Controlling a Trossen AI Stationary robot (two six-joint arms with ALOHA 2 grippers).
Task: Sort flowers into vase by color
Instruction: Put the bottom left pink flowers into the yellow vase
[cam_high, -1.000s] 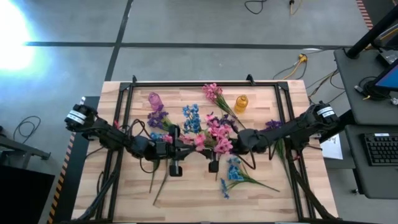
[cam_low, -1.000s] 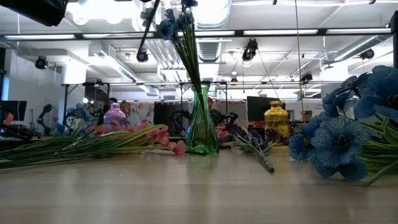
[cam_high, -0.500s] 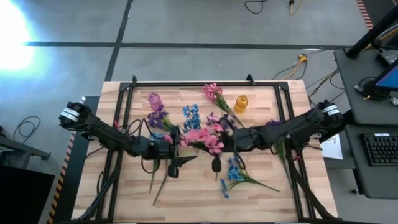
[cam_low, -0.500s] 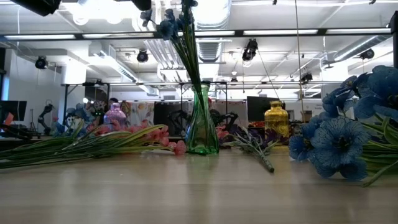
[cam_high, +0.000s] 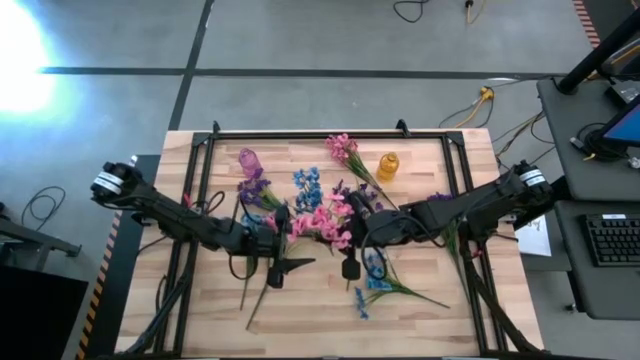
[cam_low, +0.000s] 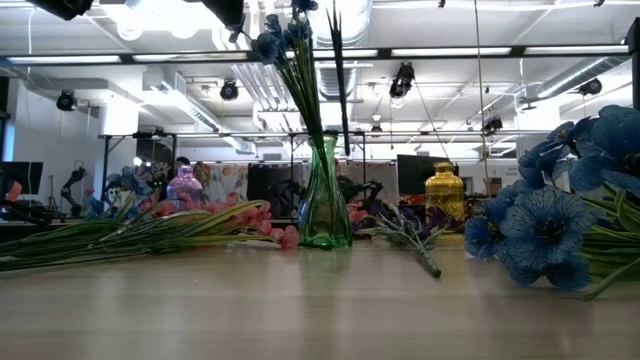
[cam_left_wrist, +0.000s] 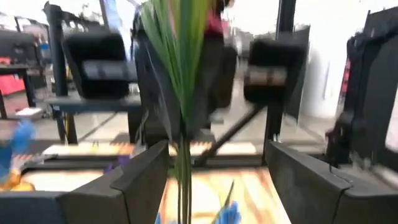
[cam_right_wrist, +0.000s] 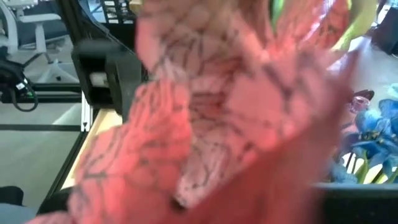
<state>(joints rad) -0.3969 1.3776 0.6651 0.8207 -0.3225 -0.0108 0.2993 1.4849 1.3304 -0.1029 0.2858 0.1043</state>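
Left claw (cam_high: 283, 268) hangs with its two dark fingers part open and nothing gripped between them, just on the near side of the clear green glass vase (cam_low: 325, 205), which stands mid-counter on the pale wooden counter (cam_high: 420, 320). In the left wrist view a bundle of thin green stems (cam_left_wrist: 181, 93) rises upright between those open fingers (cam_left_wrist: 140, 180) without touching either. Right claw (cam_high: 350, 262) is closed tight just beside the vase on its right side, and it grips a sprig of pink fabric blossoms (cam_high: 322, 225) that spreads over the vase mouth; the same pink petals (cam_right_wrist: 205, 124) fill the right wrist view. Blue blossoms (cam_low: 280, 35) on long stems already stand in the vase. Behind the vase, a small purple vase (cam_high: 248, 160) sits to its left and an amber bottle (cam_high: 388, 165) to its right. More blue sprigs (cam_high: 375, 280) lie flat on the counter, to the right of the green vase on its near side
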